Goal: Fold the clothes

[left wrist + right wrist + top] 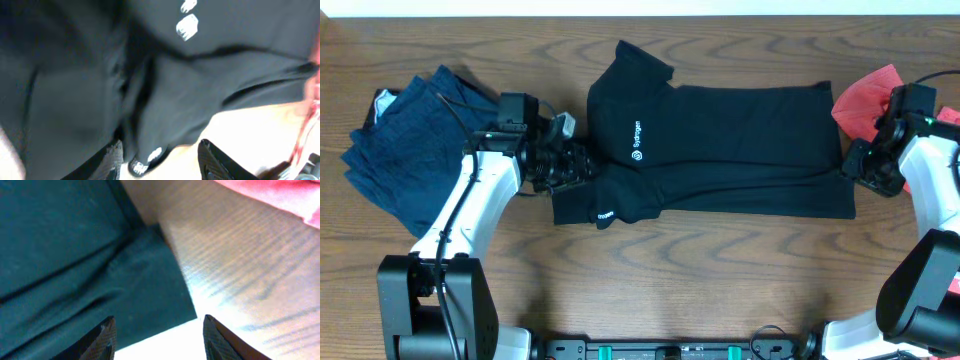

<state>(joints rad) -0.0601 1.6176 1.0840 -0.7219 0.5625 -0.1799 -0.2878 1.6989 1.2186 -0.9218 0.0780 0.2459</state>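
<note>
A black T-shirt (720, 145) with a small white chest logo lies flat across the table's middle, collar end to the left, hem to the right. My left gripper (582, 165) is open at the shirt's left side, by a folded sleeve; the left wrist view shows its fingers (160, 157) apart around the sleeve hem (150, 155) with white lettering. My right gripper (852, 160) is open at the shirt's right hem corner; its fingers (157, 335) hover above that corner (165, 300), not closed on it. A navy garment (410, 150) lies at far left, a red one (865, 95) at far right.
The wooden table (700, 280) extends in front of the shirt. The red garment (270, 195) shows at the top of the right wrist view. The arm bases stand at the near edge.
</note>
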